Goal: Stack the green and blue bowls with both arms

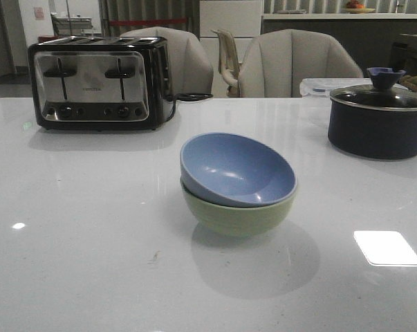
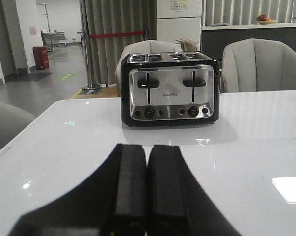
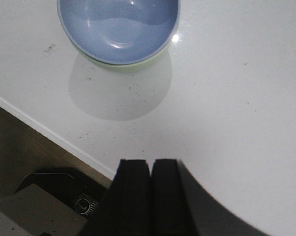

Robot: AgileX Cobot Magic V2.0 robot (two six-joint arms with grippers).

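Office break area or showroom, staged as kitchen: white table (image 1: 70,228) with toaster (image 1: 97,83) and lidded pot (image 1: 377,121), padded chairs (image 1: 294,66), curtains (image 2: 113,39), open concrete hallway (image 2: 49,78) behind.

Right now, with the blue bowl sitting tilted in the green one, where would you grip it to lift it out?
Grip the blue bowl by its raised rim at the back-left, one finger inside and one outside. It sits tilted in the green bowl, so that edge stands clear, while the front-right edge lies almost level with the green rim. Probably come from above. Both grippers, left and right, are shut and must open first.
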